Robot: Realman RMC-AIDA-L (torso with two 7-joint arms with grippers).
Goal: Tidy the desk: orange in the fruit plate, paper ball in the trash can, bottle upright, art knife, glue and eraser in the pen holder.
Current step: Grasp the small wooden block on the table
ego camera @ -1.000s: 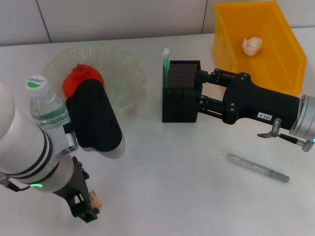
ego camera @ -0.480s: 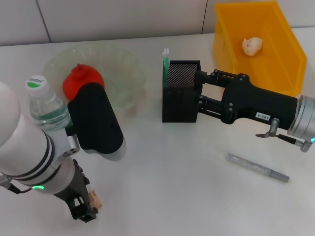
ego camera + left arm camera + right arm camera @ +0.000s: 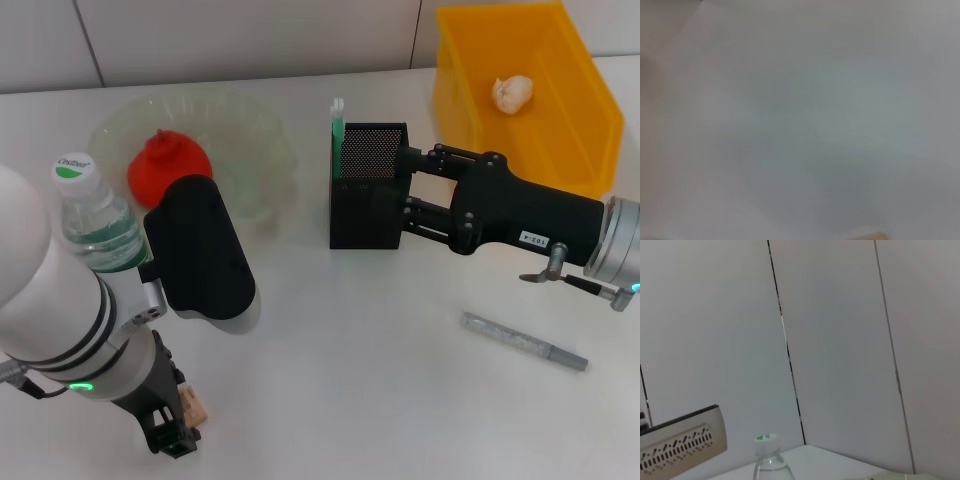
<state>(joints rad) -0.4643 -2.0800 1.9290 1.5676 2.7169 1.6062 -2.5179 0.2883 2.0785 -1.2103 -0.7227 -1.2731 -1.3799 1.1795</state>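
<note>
The orange (image 3: 165,160) lies in the fruit plate (image 3: 250,130) at the back left. Beside the plate, the bottle (image 3: 92,215) stands upright; it also shows in the right wrist view (image 3: 771,462). The paper ball (image 3: 513,93) rests inside the trash can (image 3: 590,120). My right gripper (image 3: 404,190) reaches in level from the right and hovers open at the right side of the pen holder (image 3: 365,205), which has a green-and-white stick (image 3: 337,120) standing in it. The art knife (image 3: 523,341) lies on the table. My left gripper (image 3: 172,428) is low at the near left edge, right against the eraser (image 3: 194,405).
My left forearm's black cover (image 3: 200,260) hangs over the table between the bottle and the pen holder. White wall panels run behind the desk. The left wrist view holds only a blur of table surface.
My left arm has shifted slightly toward the near edge, uncovering more of the orange. The eraser, the right arm and the pen holder have stayed put.
</note>
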